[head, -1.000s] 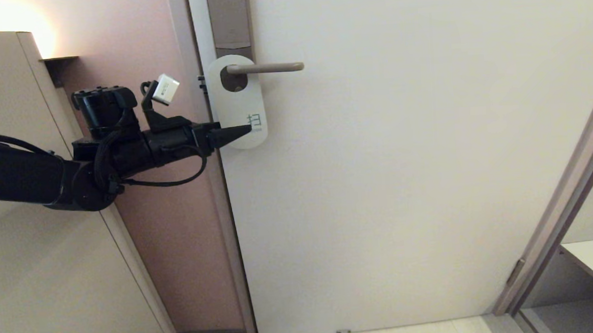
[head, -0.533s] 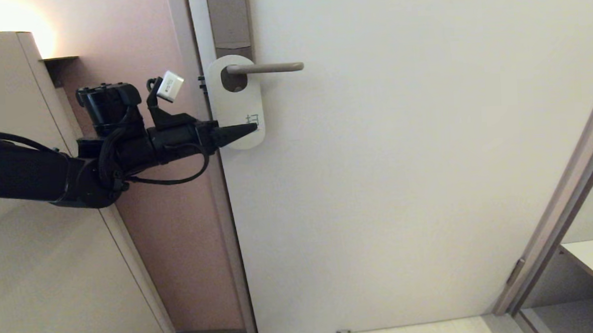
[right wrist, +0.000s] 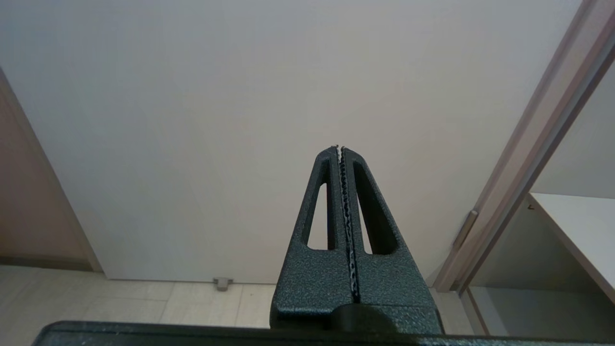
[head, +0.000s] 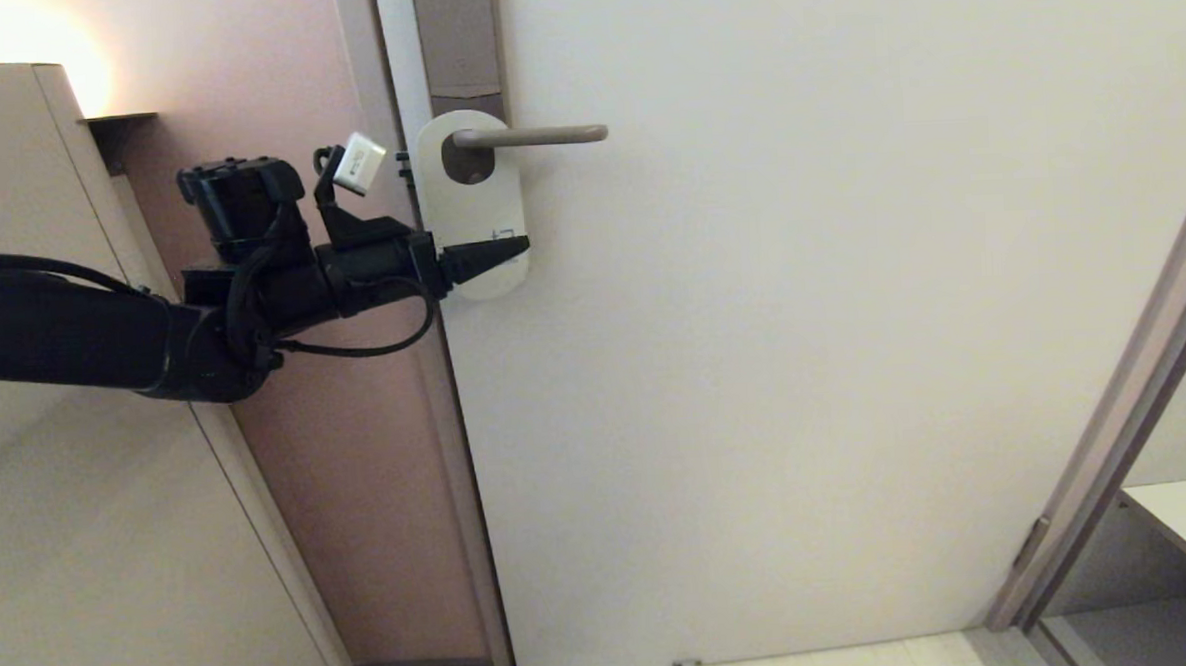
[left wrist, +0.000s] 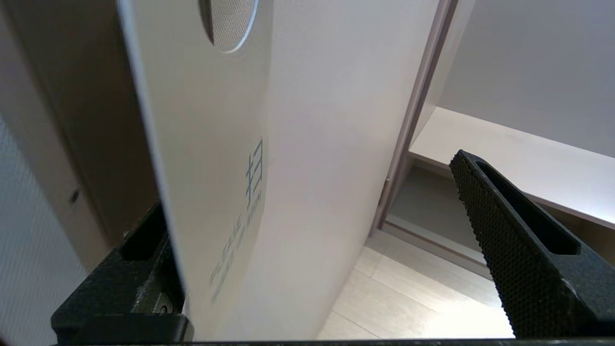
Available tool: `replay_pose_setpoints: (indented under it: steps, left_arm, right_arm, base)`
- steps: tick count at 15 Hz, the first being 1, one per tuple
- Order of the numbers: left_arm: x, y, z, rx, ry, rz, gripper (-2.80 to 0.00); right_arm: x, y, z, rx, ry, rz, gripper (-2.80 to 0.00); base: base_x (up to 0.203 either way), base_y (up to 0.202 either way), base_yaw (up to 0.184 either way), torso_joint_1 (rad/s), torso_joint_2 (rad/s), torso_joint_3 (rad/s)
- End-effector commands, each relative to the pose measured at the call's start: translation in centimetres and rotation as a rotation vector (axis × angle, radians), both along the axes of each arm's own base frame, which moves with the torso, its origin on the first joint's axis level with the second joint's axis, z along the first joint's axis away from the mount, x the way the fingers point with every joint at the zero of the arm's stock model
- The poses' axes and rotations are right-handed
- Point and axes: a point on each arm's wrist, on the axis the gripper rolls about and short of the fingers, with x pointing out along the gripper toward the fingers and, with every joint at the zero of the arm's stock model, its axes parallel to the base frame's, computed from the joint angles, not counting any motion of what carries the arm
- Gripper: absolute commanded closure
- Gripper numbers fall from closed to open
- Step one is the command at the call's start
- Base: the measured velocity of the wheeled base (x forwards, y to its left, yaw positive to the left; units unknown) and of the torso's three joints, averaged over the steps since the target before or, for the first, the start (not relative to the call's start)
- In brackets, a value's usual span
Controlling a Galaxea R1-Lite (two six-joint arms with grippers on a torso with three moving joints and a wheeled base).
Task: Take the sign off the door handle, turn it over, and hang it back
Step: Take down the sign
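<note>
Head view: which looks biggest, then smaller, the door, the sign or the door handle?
1. door
2. sign
3. door handle, thinner than the sign and looking a bit shorter.

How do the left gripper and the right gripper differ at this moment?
The left gripper is open; the right gripper is shut. The left gripper straddles the lower end of the sign, which hangs on the door handle; the right gripper holds nothing and is away from the sign, pointing at the bare door. Both have black textured fingers.
</note>
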Motion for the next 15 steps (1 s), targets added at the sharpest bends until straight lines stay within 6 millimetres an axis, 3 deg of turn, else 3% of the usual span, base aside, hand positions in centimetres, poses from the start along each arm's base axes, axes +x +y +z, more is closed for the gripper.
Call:
replay_pose_setpoints:
  steps: [1, 15]
  left_arm:
    - [0.6, -0.3, -0.6, 0.000, 0.007, -0.008, -2.80]
    - [2.8, -1.3, -1.1, -0.006, -0.024, -0.020, -2.80]
  right_arm:
    - [0.0, 0.0, 0.0, 0.000, 0.001, 0.000, 0.00]
    - [0.0, 0.0, 0.0, 0.000, 0.001, 0.000, 0.00]
  base:
    - [0.000, 0.000, 0.000, 0.000, 0.00, 0.000]
    - [0.000, 0.000, 0.000, 0.000, 0.00, 0.000]
